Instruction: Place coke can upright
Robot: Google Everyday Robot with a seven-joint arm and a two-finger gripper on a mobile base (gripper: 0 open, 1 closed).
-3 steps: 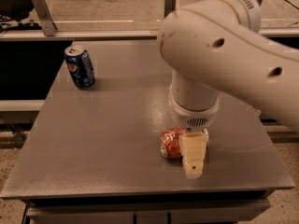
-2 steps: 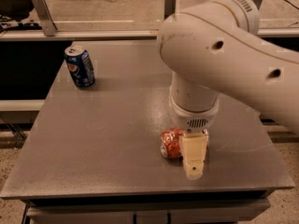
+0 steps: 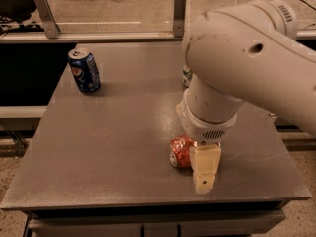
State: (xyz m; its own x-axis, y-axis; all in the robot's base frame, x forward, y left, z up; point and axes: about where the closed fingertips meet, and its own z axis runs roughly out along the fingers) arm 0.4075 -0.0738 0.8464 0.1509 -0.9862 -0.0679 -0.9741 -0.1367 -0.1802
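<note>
Coke can (image 3: 180,152): red-orange and crumpled, on the grey table (image 3: 118,147) near the front edge and right of centre. It appears to lie on its side, with a pale end facing front-left, so it is not yet upright.
Gripper (image 3: 204,176): hangs straight down from the wrist, its cream-coloured tip low over the tabletop, touching or just beside the coke can's right flank and partly in front of it.
Gripper state: it is open, not closed or clamped on the coke can.
Arm (image 3: 247,58): the bulky white arm reaches in from the right and fills the upper right of the view.
Blue can (image 3: 84,71): upright at the far left of the table, well apart from the work.
White-and-green can (image 3: 186,76): only a sliver shows behind the arm.
Step in hand: by my reading, taking hold of the tipped coke can.
Next move: calls for a secure hold across the dented body, then a lift and a turn of the wrist until the silver top faces up. The set-down should be flat and gentle, since crushed walls may rock.
</note>
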